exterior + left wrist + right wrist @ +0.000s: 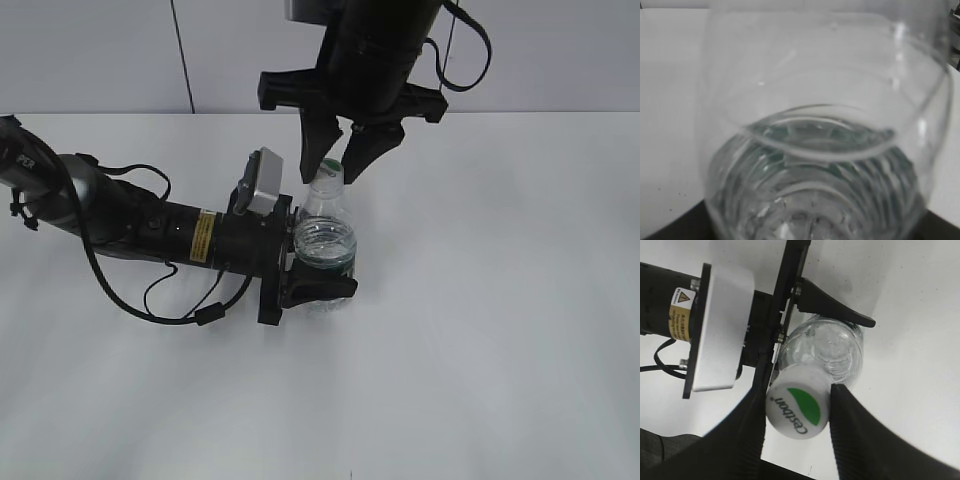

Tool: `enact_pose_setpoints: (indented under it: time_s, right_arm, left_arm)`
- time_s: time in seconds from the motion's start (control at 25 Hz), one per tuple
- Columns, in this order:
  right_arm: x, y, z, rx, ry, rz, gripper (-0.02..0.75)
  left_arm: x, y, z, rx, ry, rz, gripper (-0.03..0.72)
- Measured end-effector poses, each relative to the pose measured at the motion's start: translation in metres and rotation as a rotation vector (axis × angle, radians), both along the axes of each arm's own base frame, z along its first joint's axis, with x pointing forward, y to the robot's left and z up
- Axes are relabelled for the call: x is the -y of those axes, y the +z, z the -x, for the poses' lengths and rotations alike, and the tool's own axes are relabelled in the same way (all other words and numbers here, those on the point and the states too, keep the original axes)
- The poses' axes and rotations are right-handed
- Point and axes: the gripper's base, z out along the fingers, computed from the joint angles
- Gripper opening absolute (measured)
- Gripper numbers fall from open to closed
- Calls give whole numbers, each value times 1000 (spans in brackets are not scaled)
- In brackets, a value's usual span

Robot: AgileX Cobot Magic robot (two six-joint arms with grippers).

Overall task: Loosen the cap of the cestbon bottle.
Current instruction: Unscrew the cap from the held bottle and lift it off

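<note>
The cestbon bottle (325, 238) stands upright on the white table, clear with water and a green band low down. My left gripper (322, 258) reaches in from the left and is shut on the bottle's body, one black finger (832, 304) on each side. The bottle (820, 150) fills the left wrist view. The white cap (797, 409) with its green mark sits on top. My right gripper (800, 392) comes down from above, and its two black fingers touch the cap (330, 170) on opposite sides.
The white table (500, 350) stretches around the bottle, with a pale wall behind. The left arm and its cables (150, 230) lie across the table's left side. The left wrist camera housing (715, 330) sits close beside the cap.
</note>
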Motion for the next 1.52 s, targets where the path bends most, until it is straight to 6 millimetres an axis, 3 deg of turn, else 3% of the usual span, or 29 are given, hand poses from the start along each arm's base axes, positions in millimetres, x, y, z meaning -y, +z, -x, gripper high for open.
enact_pose_setpoints:
  time_s: [0.24, 0.76, 1.52]
  right_arm:
    - [0, 0, 0, 30, 89, 9, 298]
    - [0, 0, 0, 216, 655, 50, 297]
    - [0, 1, 1, 416, 1269, 81, 294]
  left_arm:
    - [0, 0, 0, 0, 0, -1, 410]
    - [0, 0, 0, 1, -1, 0, 410]
    - [-1, 0, 1, 10, -25, -10, 410]
